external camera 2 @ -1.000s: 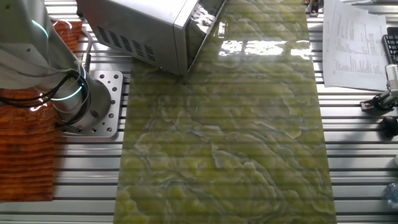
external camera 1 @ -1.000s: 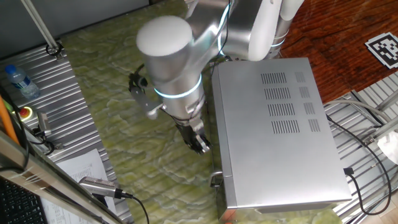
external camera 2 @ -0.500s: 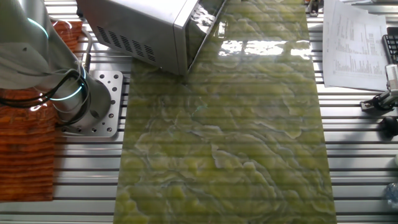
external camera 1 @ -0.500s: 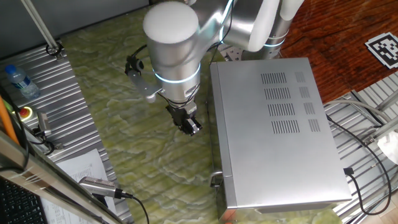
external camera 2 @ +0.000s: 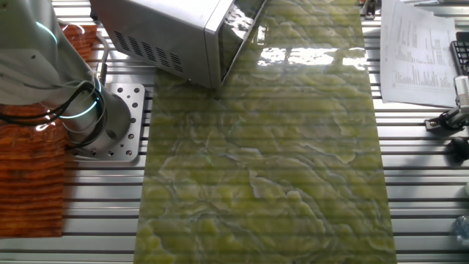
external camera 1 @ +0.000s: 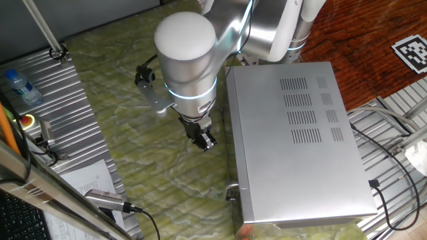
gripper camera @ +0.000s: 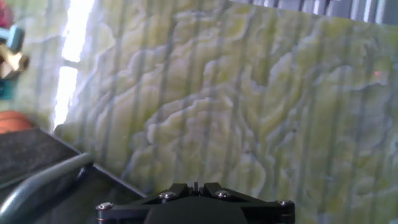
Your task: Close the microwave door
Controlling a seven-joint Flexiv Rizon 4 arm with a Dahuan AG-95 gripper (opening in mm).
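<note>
Closing of the microwave door (external camera 1: 227, 143): the task is judged complete or nearly so.

The microwave (external camera 1: 293, 140) is seen on the right of the green marbled mat (external camera 1: 127, 113), and its door is seen edge-on as a thin strip along the box's mat-facing side, apparently flush with the front; whether the latch is caught cannot be told. The gripper (external camera 1: 203, 139) is held well above the mat just beside the door, apart from it, and nothing is held. Its fingers appear close together, but the gap cannot be told. In the hand view the mat and a dark panel corner (gripper camera: 37, 177) are shown. If the door is unlatched, a short sideways push against the panel is called for; otherwise, withdrawal.
</note>
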